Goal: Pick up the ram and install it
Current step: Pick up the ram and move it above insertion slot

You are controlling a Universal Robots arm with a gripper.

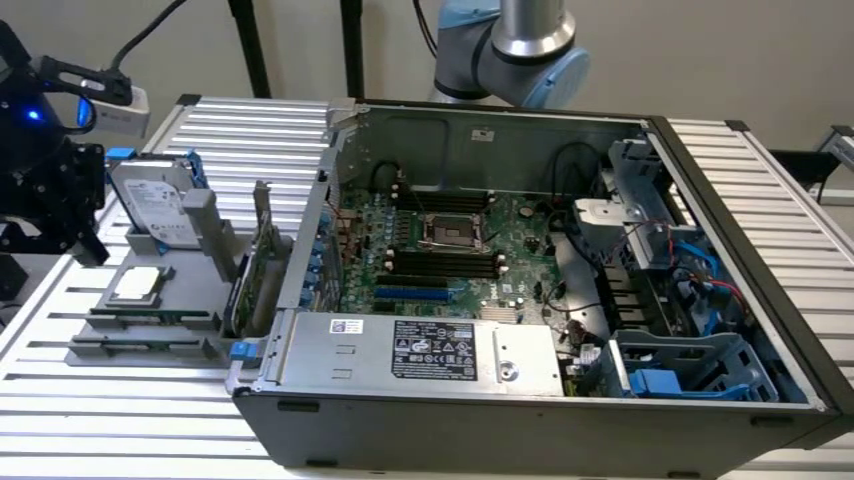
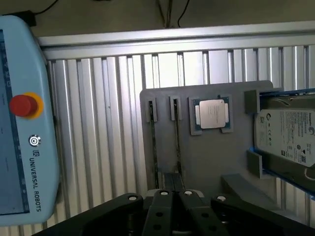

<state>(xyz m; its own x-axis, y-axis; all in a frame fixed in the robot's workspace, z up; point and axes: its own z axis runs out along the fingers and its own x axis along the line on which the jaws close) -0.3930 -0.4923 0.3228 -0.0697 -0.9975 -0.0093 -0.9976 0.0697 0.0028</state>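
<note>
Jaws sit together with nothing between them, hanging over the end of the holder point(image 2: 216, 167) where the ram point(image 2: 153, 147) lies edge-up in its slots, on the counter point(image 2: 98, 123) to the exterior view's left of the case point(image 1: 534, 425). The risk, as I judge it: coming down closed would strike a stick's thin edge, and because both sticks lie just beside each other, a slightly off-line grasp could snag the neighbour or tilt the board against its slot. Counted: one counter, one case, one pendant point(image 2: 24, 123), one holder, one drive point(image 2: 288, 135), one card point(image 1: 260, 255), two ram sticks, one processor point(image 2: 212, 113).
</note>
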